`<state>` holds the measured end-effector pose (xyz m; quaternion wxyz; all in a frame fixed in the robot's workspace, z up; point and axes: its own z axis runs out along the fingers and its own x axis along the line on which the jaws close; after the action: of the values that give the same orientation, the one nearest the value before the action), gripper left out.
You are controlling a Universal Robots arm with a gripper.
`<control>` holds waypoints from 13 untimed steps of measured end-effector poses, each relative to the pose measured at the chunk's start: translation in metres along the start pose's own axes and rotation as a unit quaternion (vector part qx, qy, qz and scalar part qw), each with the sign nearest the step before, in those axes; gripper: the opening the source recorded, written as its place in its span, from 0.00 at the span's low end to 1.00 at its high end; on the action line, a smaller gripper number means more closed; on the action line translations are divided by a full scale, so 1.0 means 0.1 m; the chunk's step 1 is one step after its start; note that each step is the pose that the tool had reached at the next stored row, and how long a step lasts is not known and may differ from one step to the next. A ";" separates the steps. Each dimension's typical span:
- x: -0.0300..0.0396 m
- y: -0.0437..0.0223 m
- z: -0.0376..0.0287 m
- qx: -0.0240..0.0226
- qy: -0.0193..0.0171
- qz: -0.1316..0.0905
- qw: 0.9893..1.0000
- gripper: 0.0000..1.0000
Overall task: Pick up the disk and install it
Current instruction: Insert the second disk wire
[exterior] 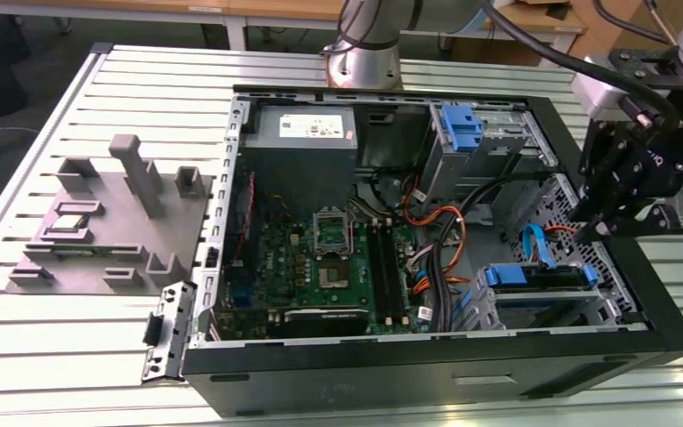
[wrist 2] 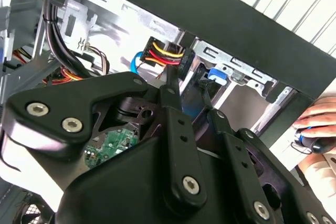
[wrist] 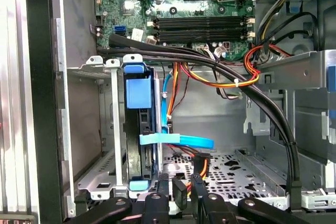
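Open black steel PC case [exterior: 437, 365] is laid flat on the slatted worktop [exterior: 33, 356]. The disk [exterior: 536, 277], blue-railed, is seated edge-on in the case's perforated drive cage. Claw [exterior: 600, 233] is held just above it, fingers narrow and empty. Loose cables should be kept clear.

An open black computer case [exterior: 437, 356] lay on the slatted desk [exterior: 33, 356], its green motherboard [exterior: 317, 267] and grey power supply [exterior: 303, 133] exposed. A grey fixture block [exterior: 110, 222] stood beside it on the exterior view's left.
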<state>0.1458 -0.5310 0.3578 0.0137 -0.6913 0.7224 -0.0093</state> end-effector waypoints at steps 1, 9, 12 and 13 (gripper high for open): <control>-0.001 -0.012 0.002 0.000 0.000 0.000 1.000 0.31; -0.018 -0.087 0.054 -0.003 0.000 0.000 1.000 0.31; -0.027 -0.092 0.072 -0.005 0.002 0.000 1.000 0.31; -0.031 -0.091 0.084 -0.005 0.003 0.000 1.000 0.31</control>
<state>0.1553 -0.5283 0.3498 0.0084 -0.6913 0.7225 -0.0077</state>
